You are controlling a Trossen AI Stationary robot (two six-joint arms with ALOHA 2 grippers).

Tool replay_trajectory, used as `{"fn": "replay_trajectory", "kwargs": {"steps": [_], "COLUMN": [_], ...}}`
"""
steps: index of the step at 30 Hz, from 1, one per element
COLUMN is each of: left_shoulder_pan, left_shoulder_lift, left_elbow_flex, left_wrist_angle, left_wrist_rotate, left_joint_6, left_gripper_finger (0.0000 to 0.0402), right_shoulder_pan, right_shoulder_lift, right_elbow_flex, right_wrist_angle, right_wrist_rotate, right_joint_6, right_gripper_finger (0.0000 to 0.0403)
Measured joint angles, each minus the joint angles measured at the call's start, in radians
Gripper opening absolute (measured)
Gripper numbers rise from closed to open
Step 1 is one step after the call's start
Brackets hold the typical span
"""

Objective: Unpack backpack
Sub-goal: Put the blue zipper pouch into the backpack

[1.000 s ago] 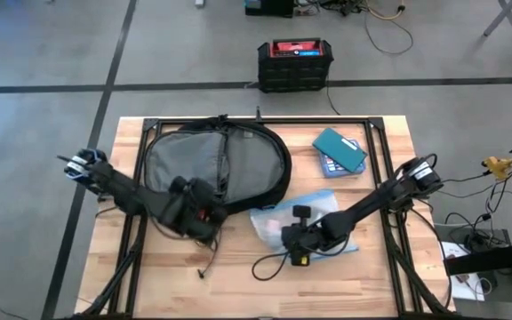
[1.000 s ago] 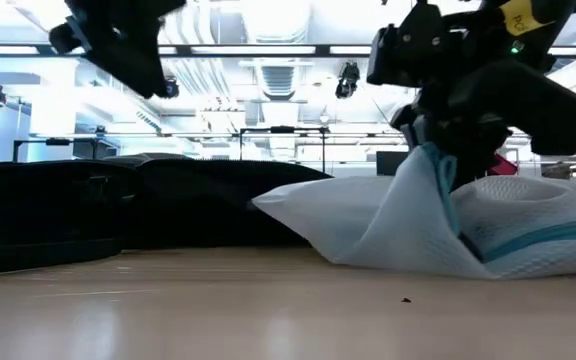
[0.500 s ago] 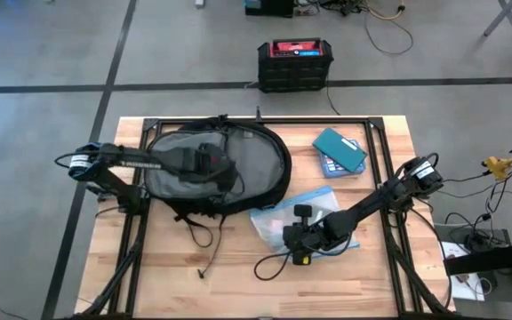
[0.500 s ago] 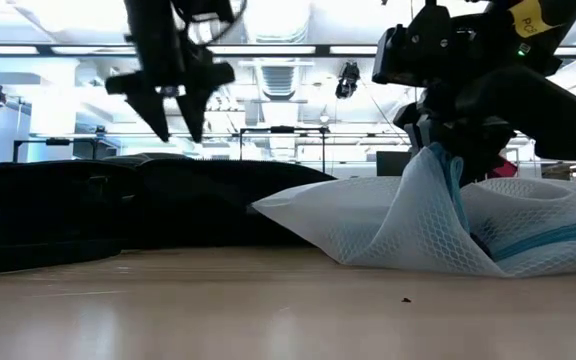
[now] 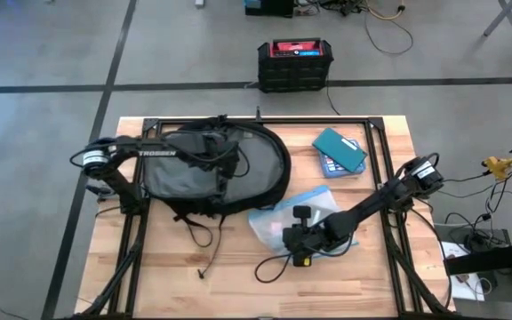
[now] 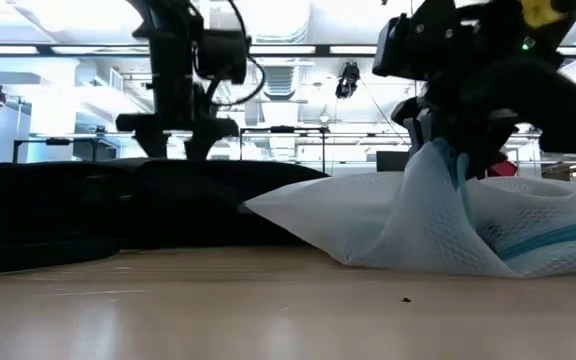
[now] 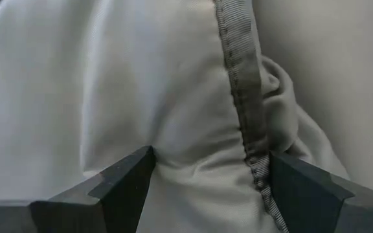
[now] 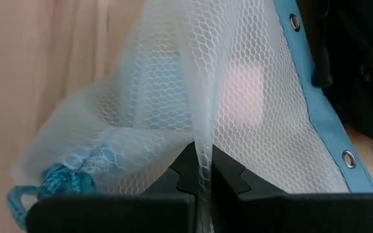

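Observation:
The black backpack (image 5: pixel 269 173) lies flat on the table's far left part, opened, its grey lining (image 5: pixel 172 173) facing up and its straps trailing toward the near edge. My left gripper (image 5: pixel 213 153) stands open over the lining, slanting down, with a grey seam band (image 7: pixel 238 71) between its fingers. A white mesh bag (image 5: pixel 314 206) with a blue edge lies right of the backpack. My right gripper (image 5: pixel 293 233) is shut on it. In the low view the bag (image 6: pixel 368 225) rests on the table in front of the backpack (image 6: pixel 88 200). My left gripper has both open fingertips (image 7: pixel 141 165) down at the grey lining (image 7: pixel 173 155), coming steeply from above. The cloth creases beside one tip. Whether they press it in, I cannot tell. My right gripper pinches a fold of the white mesh (image 8: pixel 198 139) between its two shut fingers, slanting down from the table's right. The mesh is drawn up into a peak (image 6: pixel 430 165) at the fingers. The bag's remaining part lies on the table.
A teal flat box (image 5: pixel 339 151) lies at the far right of the table. A black cable (image 5: pixel 269 262) curls near the front edge. Black frame rails (image 5: pixel 385 160) run along the table's sides. A black crate with a red top (image 5: pixel 294 64) stands on the floor beyond.
My left gripper has swung from the backpack's near edge toward the table's far edge, across the backpack, and has come down onto the grey lining, turning as it went. The right gripper and the mesh bag have kept still.

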Motion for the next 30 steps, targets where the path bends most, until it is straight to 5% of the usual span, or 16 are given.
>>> {"fn": "replay_trajectory", "kwargs": {"steps": [4,9,11,20,30], "left_shoulder_pan": [-0.007,-0.027,-0.034,-0.088,-0.213], "left_shoulder_lift": [0.002,0.003,0.003,-0.084,-0.254], "left_elbow_flex": [-0.02,-0.022,-0.022,-0.024,-0.024], "left_wrist_angle": [0.03,0.054,0.074,0.207,0.359], "left_wrist_rotate": [0.001,-0.018,-0.024,-0.063,-0.051], "left_joint_6": [0.045,0.089,0.106,0.281,0.651], "left_gripper_finger": [0.0232,0.0057,0.0018,0.0002,0.0001], "right_shoulder_pan": [0.0,-0.001,-0.001,0.002,0.005], "right_shoulder_lift": [-0.05,-0.134,-0.173,-0.406,-0.593], "right_elbow_flex": [0.0,0.001,0.002,0.002,0.042], "right_wrist_angle": [-0.003,-0.007,-0.005,0.014,0.218], "right_wrist_rotate": [0.003,0.004,0.004,0.041,0.086], "right_joint_6": [-0.022,-0.05,-0.066,-0.176,-0.396], "right_gripper_finger": [0.0,0.0,0.0,0.0,0.0]}}
